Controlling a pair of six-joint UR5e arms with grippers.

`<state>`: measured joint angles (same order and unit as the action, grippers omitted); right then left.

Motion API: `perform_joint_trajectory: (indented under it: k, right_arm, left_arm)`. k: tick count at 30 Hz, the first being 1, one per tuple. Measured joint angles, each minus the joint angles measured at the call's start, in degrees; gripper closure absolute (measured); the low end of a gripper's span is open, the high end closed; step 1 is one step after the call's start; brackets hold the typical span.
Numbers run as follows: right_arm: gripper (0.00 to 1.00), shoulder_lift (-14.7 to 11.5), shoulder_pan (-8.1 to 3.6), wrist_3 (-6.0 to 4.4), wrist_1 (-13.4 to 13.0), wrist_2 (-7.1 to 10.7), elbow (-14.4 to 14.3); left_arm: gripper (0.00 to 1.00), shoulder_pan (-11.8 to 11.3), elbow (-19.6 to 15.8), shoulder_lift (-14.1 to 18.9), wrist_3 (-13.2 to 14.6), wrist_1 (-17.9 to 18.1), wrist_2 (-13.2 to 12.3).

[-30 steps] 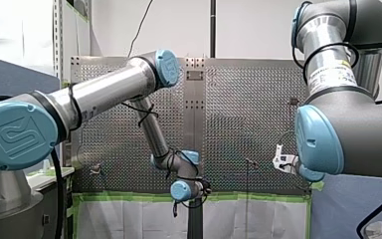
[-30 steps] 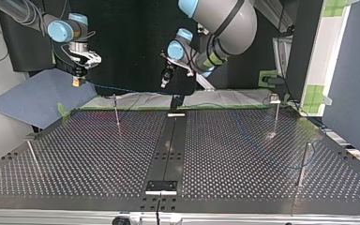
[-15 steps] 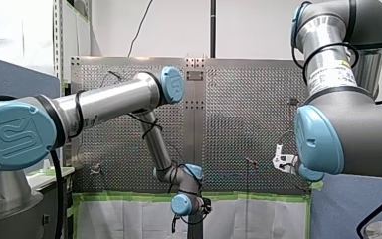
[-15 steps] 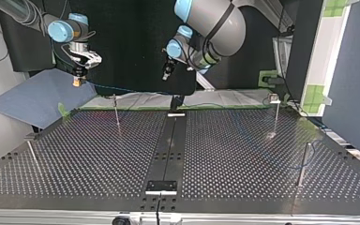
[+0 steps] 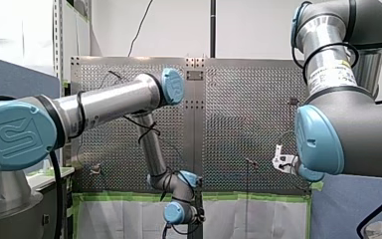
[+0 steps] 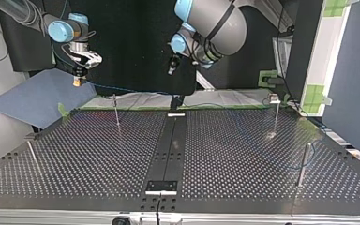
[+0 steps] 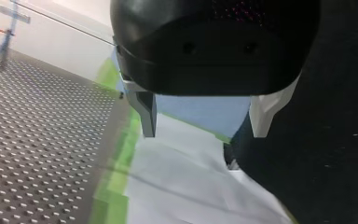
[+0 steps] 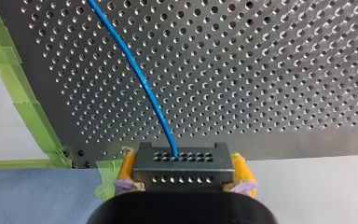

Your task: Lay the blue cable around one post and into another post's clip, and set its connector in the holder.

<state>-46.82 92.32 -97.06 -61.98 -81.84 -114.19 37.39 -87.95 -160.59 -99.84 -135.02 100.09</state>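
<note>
Since the earlier frame, my left arm's wrist has drawn back from the table's far edge, and in the top view its gripper sits higher and further from the posts. My right arm holds its place unchanged.

Item 1, left gripper (image 7: pixel 204 134): black body, two metal fingers (image 7: pixel 147 116) standing well apart, nothing between them. Ahead of it lie a white sheet (image 7: pixel 182 182) and a blue cloth (image 7: pixel 200 109). A strip of green tape (image 7: pixel 116 163) and the perforated table (image 7: pixel 37 140) lie off to one side of it.

Item 2, right gripper (image 8: pixel 184 173): yellow pads (image 8: pixel 127 167) clamped on both ends of the connector (image 8: pixel 182 164), a dark block with rows of small holes. It is held above the table's edge, over green tape and blue cloth.

Item 3, blue cable (image 8: pixel 144 84): it leaves the middle of the connector's face and runs ahead of the right gripper, curving across the perforated plate. In the top view it trails from that gripper along the table's far edge toward my left arm's side.

Item 4, posts: one thin post (image 6: pixel 116 112) stands just below and beside the right gripper. A post with a clip (image 6: pixel 275 112) and a plain post (image 6: pixel 303 164) stand well apart from both grippers. The cable loops around the plain post.
</note>
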Motion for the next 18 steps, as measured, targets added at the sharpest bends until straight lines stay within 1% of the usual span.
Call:
perform_joint_trajectory:
  k: [4, 10, 18]
  right_arm:
    - [1.00, 0.00, 0.05, -0.01, -0.03, 0.00, -0.01]
    - [1.00, 0.00, 0.17, -0.01, -0.07, 0.00, -0.02]
    - [1.00, -0.01, 0.40, 0.01, -0.04, 0.00, -0.02]
  left_arm:
    - [0.00, 0.16, -0.07, 1.65, 0.00, 0.00, 0.66]
    - [0.00, 0.13, 0.78, 2.44, 0.00, -0.07, 1.58]
    - [0.00, 0.05, 4.40, 2.48, -0.07, -1.39, 2.78]
